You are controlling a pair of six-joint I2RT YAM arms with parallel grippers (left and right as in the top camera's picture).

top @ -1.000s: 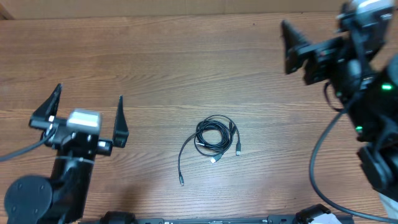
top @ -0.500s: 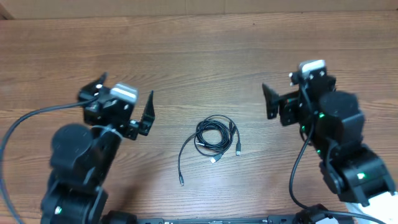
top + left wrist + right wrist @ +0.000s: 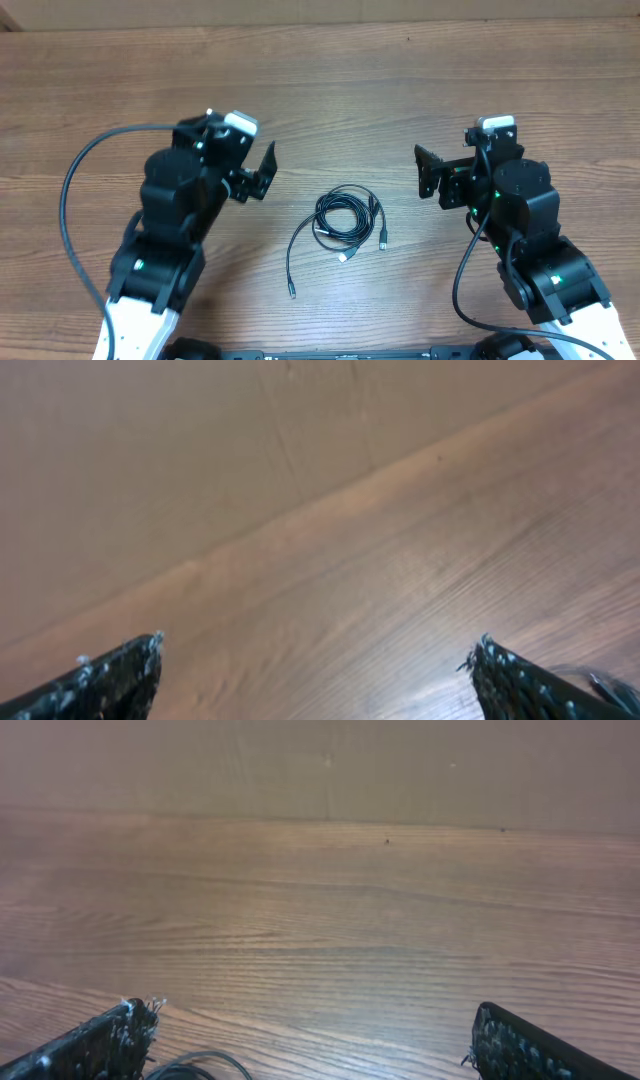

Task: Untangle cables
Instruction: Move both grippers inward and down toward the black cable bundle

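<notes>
The cables (image 3: pixel 345 225) lie between left gripper (image 3: pixel 318 650) and right gripper (image 3: pixel 315 1012) (both spread wide, empty).

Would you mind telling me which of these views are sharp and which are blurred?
Overhead: sharp and evenly lit, the cables crisp against the table. Left wrist: blurred, the wood grain smeared. Right wrist: grain clear, with a pale sheen across the middle.

The cables (image 3: pixel 321 215) lie coiled on the table (image 3: pixel 320 90) between the left arm (image 3: pixel 170 230) and right arm (image 3: pixel 525 215); both jaws seem spread.
</notes>
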